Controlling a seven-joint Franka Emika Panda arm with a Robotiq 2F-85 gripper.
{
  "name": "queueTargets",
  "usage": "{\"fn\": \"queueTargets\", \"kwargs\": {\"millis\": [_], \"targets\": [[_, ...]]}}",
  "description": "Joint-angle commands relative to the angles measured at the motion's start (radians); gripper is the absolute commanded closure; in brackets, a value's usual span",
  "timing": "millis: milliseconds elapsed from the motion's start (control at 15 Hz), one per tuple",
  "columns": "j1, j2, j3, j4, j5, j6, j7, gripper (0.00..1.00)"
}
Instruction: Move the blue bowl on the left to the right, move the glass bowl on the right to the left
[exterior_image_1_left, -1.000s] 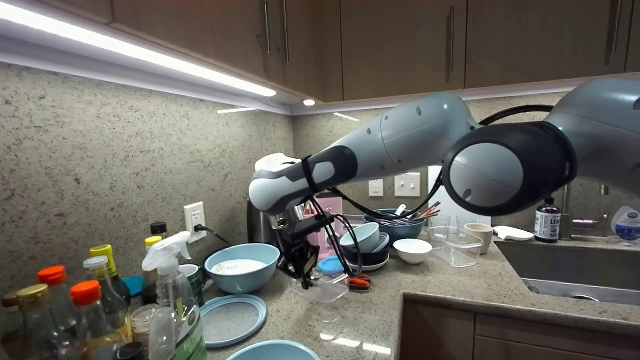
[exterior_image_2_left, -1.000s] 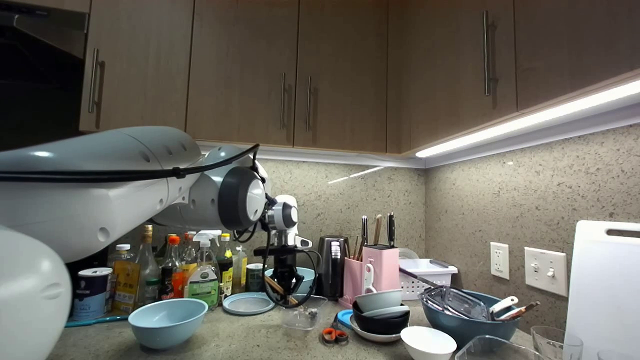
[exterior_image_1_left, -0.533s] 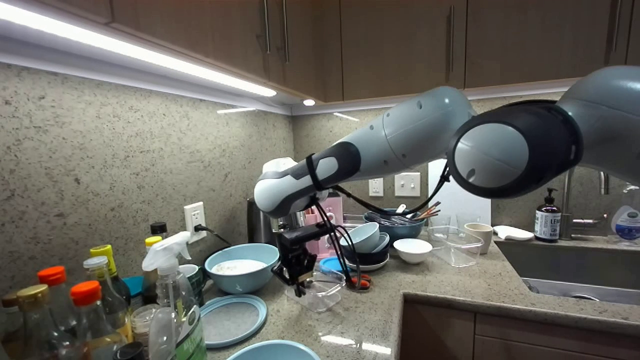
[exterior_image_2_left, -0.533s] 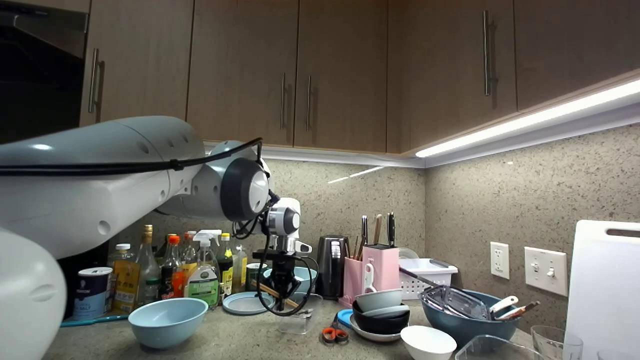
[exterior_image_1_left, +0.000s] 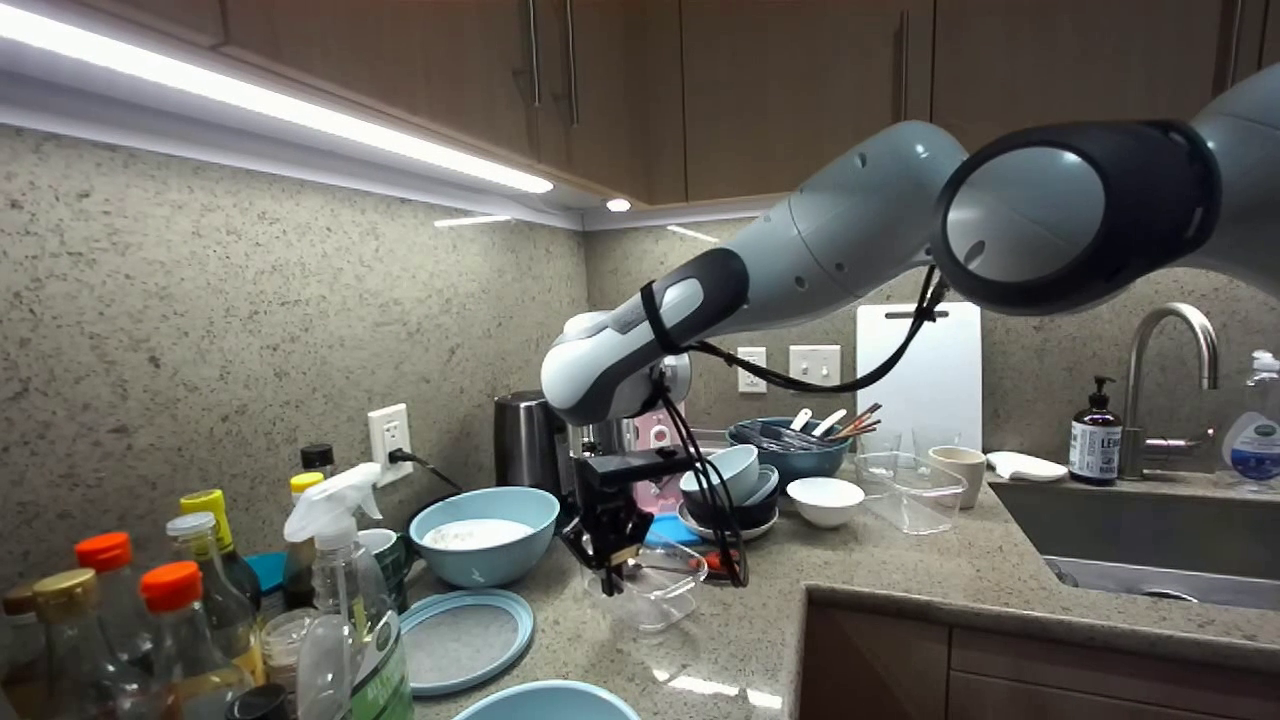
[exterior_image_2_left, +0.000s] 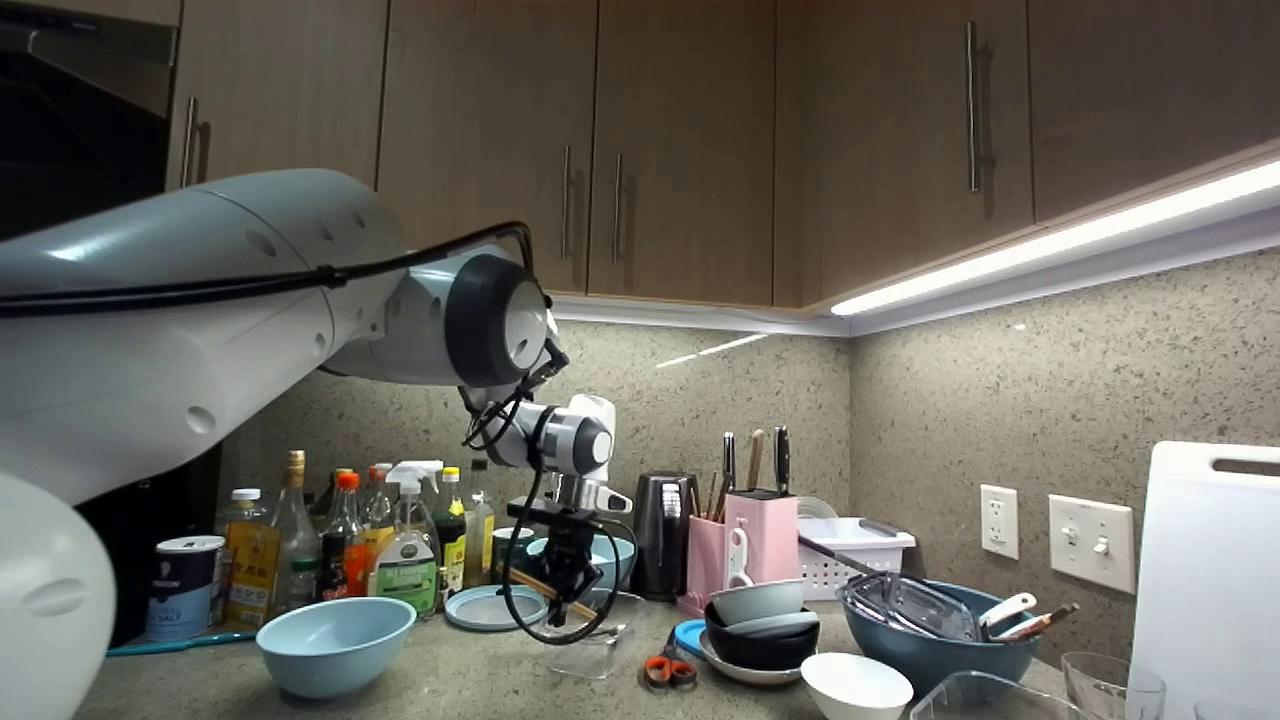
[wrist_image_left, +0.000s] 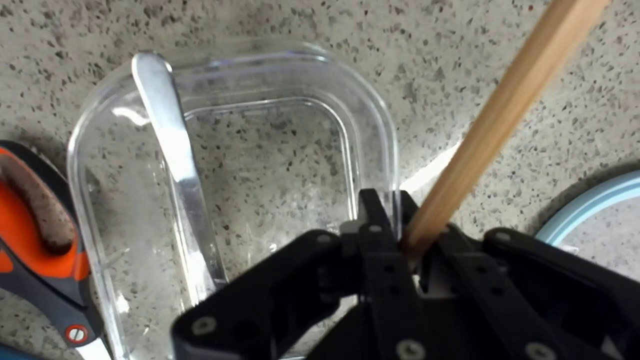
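Note:
The glass bowl (exterior_image_1_left: 660, 600) is see-through with rounded corners; it also shows in an exterior view (exterior_image_2_left: 590, 655) and in the wrist view (wrist_image_left: 369, 125). My gripper (wrist_image_left: 389, 200) is shut on its rim, which runs between the fingertips. A wooden stick (wrist_image_left: 505, 115) also has its end between the fingers. A silver utensil (wrist_image_left: 170, 130) lies in the glass bowl. It looks tilted; I cannot tell whether it touches the counter. A light blue bowl (exterior_image_2_left: 335, 645) stands at the left. Another blue bowl (exterior_image_1_left: 485, 560) with white contents stands behind the gripper.
A round blue-rimmed lid (exterior_image_1_left: 466, 640) lies near the glass bowl. Orange-handled scissors (wrist_image_left: 20, 220) lie beside it. Stacked bowls (exterior_image_2_left: 762, 640), a white bowl (exterior_image_1_left: 826, 505) and a larger clear container (exterior_image_1_left: 915, 500) stand to the right. A spray bottle (exterior_image_2_left: 408, 550) stands among several bottles.
The arm's upper links have risen. My gripper and the glass bowl have shifted slightly together, and the bowl has turned a little. The blue bowls have not moved.

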Motion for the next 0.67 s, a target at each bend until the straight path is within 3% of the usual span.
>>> {"fn": "queueTargets", "kwargs": {"millis": [0, 67, 133, 600], "targets": [[0.011, -0.007, -0.016, -0.009, 0.013, -0.001, -0.005, 0.90], [0.010, -0.011, -0.016, -0.017, 0.013, 0.000, -0.005, 0.90], [0.011, -0.019, -0.012, -0.036, 0.010, 0.002, -0.020, 0.97], [0.000, -0.156, 0.005, -0.315, 0.044, 0.117, -0.028, 0.97]]}}
